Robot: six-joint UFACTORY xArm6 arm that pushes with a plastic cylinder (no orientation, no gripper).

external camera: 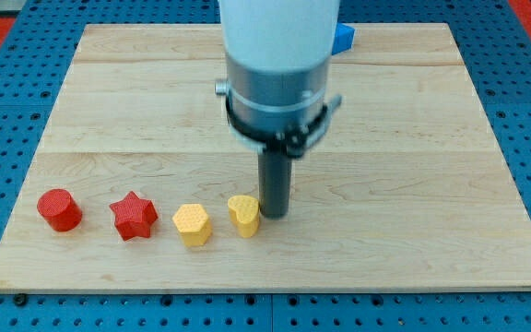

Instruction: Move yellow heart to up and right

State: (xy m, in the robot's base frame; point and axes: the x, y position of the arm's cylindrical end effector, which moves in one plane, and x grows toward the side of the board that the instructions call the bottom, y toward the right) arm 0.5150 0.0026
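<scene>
The yellow heart [244, 215] lies on the wooden board [413, 184] near the view's bottom, a little left of centre. My tip [275, 214] is down on the board right beside the heart's right side, touching or nearly touching it. A yellow hexagon-like block [193, 224] sits just left of the heart. The arm's white and grey body [277, 65] hangs over the board's upper middle and hides what lies behind it.
A red star [134, 216] and a red cylinder [60, 209] stand further left in the same row. A blue block [343, 38] peeks out at the view's top, mostly hidden by the arm. A blue pegboard [7, 92] surrounds the board.
</scene>
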